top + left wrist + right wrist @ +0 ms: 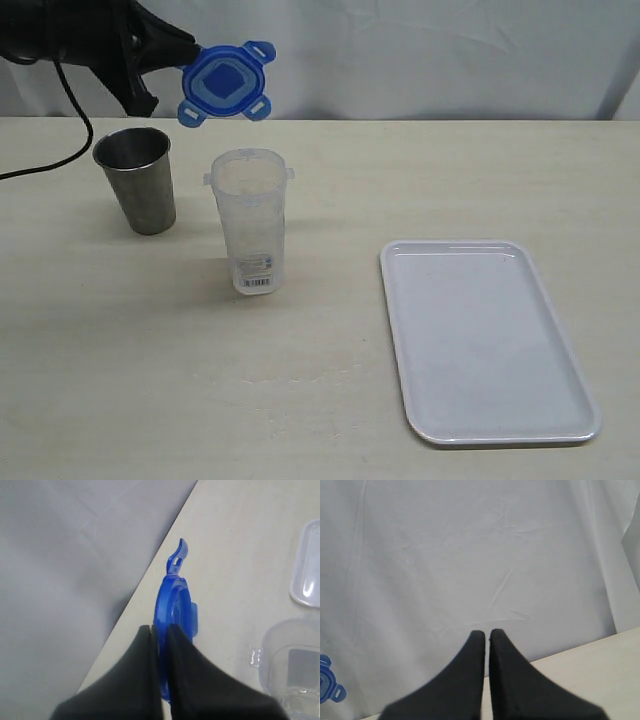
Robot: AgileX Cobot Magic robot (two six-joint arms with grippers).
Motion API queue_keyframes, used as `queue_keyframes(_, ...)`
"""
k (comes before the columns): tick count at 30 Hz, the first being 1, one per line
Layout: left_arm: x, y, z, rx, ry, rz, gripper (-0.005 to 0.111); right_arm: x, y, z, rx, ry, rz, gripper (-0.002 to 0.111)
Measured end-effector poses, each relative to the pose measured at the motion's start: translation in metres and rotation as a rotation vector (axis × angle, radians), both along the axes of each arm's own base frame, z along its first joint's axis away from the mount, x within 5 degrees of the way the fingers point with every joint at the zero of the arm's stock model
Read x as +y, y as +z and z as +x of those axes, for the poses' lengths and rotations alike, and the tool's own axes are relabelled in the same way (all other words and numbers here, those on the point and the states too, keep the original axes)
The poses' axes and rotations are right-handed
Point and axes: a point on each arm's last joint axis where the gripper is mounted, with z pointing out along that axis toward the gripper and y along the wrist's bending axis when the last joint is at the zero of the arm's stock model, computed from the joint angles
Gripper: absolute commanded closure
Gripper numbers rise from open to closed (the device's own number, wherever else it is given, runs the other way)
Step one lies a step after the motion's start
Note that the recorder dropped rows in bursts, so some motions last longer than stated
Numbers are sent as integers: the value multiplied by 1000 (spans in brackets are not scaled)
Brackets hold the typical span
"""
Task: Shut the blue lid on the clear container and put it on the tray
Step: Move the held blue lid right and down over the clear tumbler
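The blue lid [227, 83] hangs in the air at the back left, tilted nearly on edge, above and behind the clear container [251, 220]. My left gripper [185, 58] is shut on the lid's rim; in the left wrist view the lid [175, 597] stands edge-on between the black fingers [192, 680] of the gripper [160, 628]. The container stands upright and open on the table, its rim showing in the left wrist view [292, 667]. The white tray [482, 335] lies at the right. My right gripper [486, 633] is shut on nothing, facing the backdrop, and is out of the exterior view.
A tapered steel cup [138, 178] stands left of the container, under my left arm. A black cable [60, 150] trails over the table's back left. A white cloth backdrop [450, 50] runs behind the table.
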Motion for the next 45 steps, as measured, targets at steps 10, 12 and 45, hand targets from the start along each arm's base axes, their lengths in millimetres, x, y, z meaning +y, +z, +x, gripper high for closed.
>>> queue_keyframes(10, -15, 4, -9, 29, -17, 114, 107, 0, 0, 0, 4, 1, 0, 104)
queue_keyframes(12, -27, 2, -10, 26, -26, 151, 107, 0, -1, 0, 8, 1, 0, 104)
queue_keyframes(45, -83, 30, -31, -157, 162, 509, 107, 1, -3, 1, 36, 6, 0, 104)
